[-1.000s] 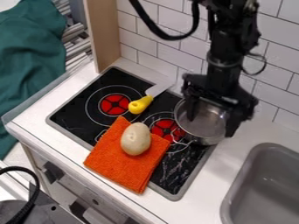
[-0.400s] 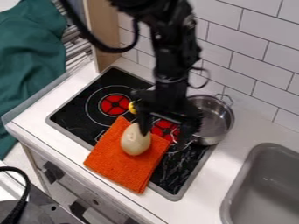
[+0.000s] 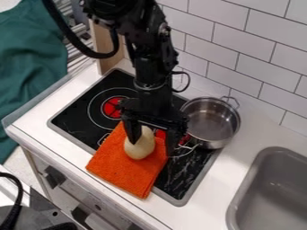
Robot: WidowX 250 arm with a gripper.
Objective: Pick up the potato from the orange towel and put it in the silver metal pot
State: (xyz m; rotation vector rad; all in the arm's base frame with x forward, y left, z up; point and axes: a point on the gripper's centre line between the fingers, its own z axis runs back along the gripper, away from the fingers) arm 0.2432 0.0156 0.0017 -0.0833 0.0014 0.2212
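Pincer (image 3: 151, 146): open, its fingers spread apart and pointing down.
Potato (image 3: 140, 146): at the pincer's fingertips, its upper part partly hidden by the left-hand finger in view; whether they touch, I cannot tell.
Orange cloth (image 3: 124, 171): below the pincer, under the potato.
Stove (image 3: 73, 122): under the pincer and cloth.
Metal pot (image 3: 211, 120): just right of the pincer.
Sink (image 3: 273, 193): farther right of the pincer.

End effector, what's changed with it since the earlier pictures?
The end effector moved from over the metal pot leftward in view to the potato, fingers apart. Nothing was visibly grasped or released. Pot, potato and orange cloth stayed put.
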